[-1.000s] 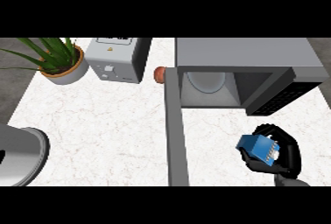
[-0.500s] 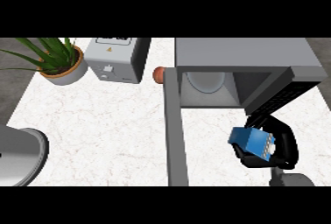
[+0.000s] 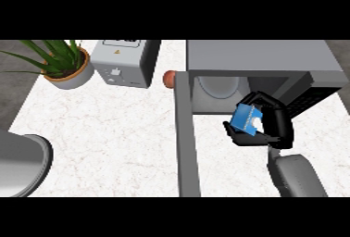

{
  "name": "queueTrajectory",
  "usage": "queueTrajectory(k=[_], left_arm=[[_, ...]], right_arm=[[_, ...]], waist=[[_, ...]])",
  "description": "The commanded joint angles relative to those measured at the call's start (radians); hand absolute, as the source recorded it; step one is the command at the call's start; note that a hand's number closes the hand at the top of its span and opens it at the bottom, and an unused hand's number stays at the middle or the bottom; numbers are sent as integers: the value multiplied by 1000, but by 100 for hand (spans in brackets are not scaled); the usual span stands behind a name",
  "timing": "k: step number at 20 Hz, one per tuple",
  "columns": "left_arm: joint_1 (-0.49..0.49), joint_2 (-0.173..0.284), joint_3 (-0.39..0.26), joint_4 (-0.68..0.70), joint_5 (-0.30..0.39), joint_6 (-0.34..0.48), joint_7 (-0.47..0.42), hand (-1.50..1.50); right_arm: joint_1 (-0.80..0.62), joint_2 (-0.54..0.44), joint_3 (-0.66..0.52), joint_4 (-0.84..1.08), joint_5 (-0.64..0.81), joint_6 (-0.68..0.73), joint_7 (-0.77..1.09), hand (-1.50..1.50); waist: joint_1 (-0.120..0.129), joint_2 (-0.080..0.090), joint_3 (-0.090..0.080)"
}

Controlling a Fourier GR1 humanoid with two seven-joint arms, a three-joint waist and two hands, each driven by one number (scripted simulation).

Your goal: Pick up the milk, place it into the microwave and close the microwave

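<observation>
One black right hand [image 3: 270,127] curls around one blue boxy milk carton [image 3: 245,120] before the grey microwave [image 3: 259,55] on the marbled white tabletop [image 3: 103,134].

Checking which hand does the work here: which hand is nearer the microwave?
Right. The right hand holds the milk carton just in front of the open microwave; the left hand is out of view.

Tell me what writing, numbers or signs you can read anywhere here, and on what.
No text is readable.
Grey toaster: a small yellow warning-type sign and dark marks, too blurred to read.
Blue milk carton in the right hand: a white round patch, no legible words.
Grey microwave: dark panel, nothing legible.
</observation>
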Motion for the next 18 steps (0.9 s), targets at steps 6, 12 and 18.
queueTrajectory(k=[6,12,18], left_arm=[[-48,14,-2,42,-11,-17,-6,-150],[-118,55,32,81,17,5,19,-150],[-133,67,34,100,13,-12,10,-150]], right_arm=[[-356,26,-69,354,64,-58,74,150],[-440,3,-113,485,50,-38,-11,150],[-469,-10,-112,519,93,-103,-22,150]], waist=[[14,5,1],[37,16,1],[58,19,0]])
